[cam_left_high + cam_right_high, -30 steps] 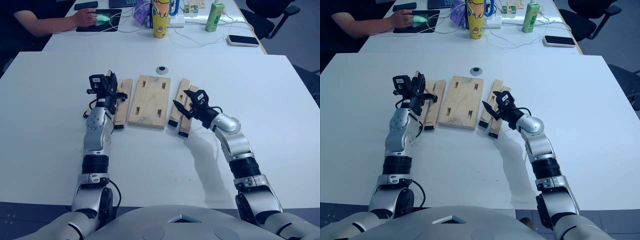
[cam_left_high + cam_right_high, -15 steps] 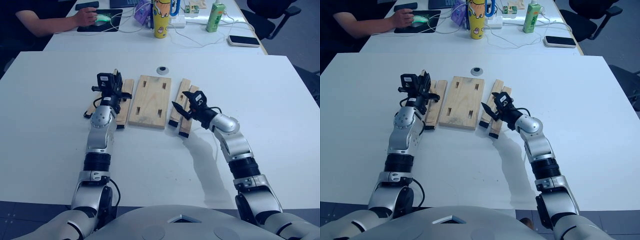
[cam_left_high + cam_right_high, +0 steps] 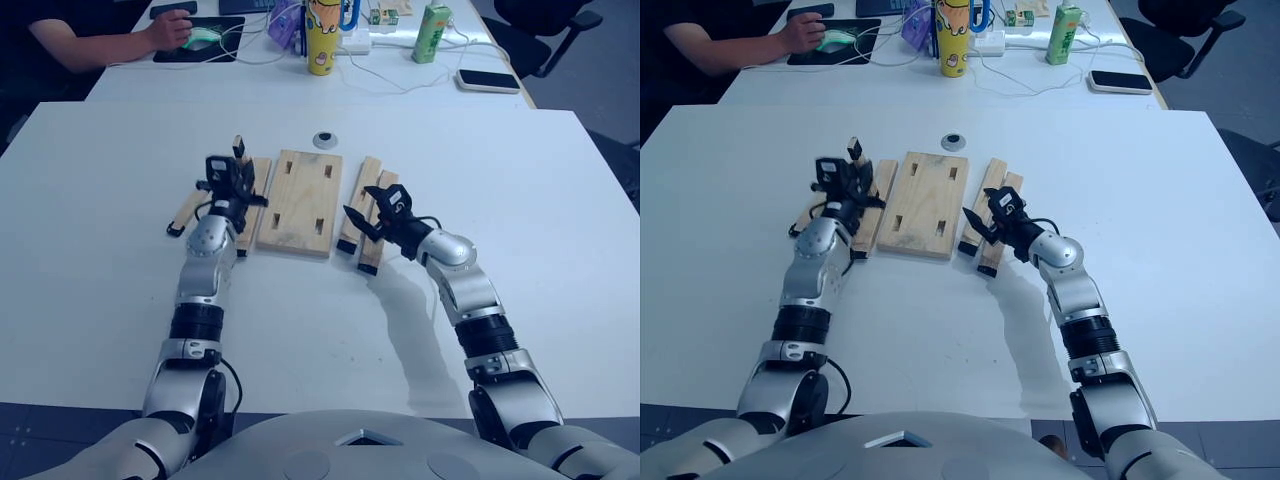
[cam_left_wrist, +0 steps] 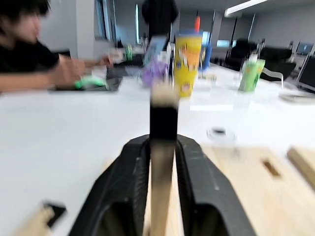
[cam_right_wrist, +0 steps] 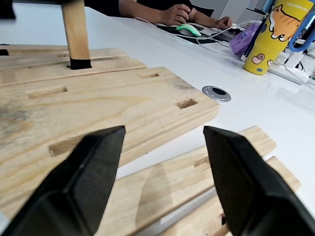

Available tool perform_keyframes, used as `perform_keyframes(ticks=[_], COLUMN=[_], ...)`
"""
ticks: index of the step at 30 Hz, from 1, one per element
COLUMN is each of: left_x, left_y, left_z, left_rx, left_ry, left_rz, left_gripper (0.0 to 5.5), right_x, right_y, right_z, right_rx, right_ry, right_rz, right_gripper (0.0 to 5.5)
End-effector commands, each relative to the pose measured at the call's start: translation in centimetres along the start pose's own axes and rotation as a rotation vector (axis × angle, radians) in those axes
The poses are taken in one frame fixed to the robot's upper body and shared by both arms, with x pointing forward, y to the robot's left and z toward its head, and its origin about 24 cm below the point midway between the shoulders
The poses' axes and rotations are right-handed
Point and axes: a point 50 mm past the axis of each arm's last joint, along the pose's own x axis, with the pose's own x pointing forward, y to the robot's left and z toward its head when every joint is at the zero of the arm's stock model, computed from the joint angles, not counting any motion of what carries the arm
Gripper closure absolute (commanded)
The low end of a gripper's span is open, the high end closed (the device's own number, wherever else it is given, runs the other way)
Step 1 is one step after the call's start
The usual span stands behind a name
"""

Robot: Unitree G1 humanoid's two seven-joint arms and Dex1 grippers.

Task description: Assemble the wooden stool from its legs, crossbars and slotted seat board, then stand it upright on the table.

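Head stereo pair: set high, facing forward and down over the white table [image 3: 90, 200]. Both eyes share the slotted seat board [image 3: 298, 202] and the far desk [image 3: 150, 85].

Left wrist camera: low, close behind the left gripper [image 4: 162, 143] and its clamped crossbar [image 4: 162, 118], facing the yellow cup [image 4: 187, 61].

Right wrist camera: low, very near the seat board, looking out through the right gripper [image 5: 163, 132], fingers spread, toward the same cup.

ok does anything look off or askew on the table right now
A loose crossbar lies slanted, left of the other pieces, and the right pair lies askew to the board. The held crossbar stands upright in the left gripper. Nothing looks spilled or broken.
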Motion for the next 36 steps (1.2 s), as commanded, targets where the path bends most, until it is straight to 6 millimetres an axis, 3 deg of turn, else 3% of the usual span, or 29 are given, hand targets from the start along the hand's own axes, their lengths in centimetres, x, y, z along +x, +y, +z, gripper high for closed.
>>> perform_keyframes(ticks=[1,7,12,17,24,31,36], left_x=[0.3,-0.2,-0.2,2.1,6.0,6.5,6.4], left_y=[-0.3,-0.5,-0.3,-0.4,-0.2,0.7,-0.2], left_z=[2.5,5.0,9.2,13.5,14.7,15.0,15.0], left_rx=[0.028,0.064,0.074,0.033,-0.003,0.008,0.012], left_ry=[-0.116,-0.252,-0.396,-0.437,-0.298,-0.285,-0.286], left_rz=[-0.023,-0.029,0.006,-0.086,-0.183,-0.173,-0.207], left_gripper=[3.81,3.66,3.66,4.4,5.42,5.48,5.48], right_x=[0.3,0.0,0.1,0.2,0.4,0.3,0.3], right_y=[-0.1,0.0,0.0,0.1,0.6,0.7,0.6], right_z=[0.5,0.1,-0.1,-0.1,-0.2,-0.4,-0.4], right_rx=[-0.001,0.01,0.017,0.027,0.038,0.047,0.044], right_ry=[-0.028,-0.026,-0.026,-0.03,-0.035,-0.034,-0.031], right_rz=[-0.006,-0.02,-0.027,-0.041,-0.05,-0.061,-0.063], right_gripper=[2.54,2.54,2.54,2.54,2.54,2.54,2.54])
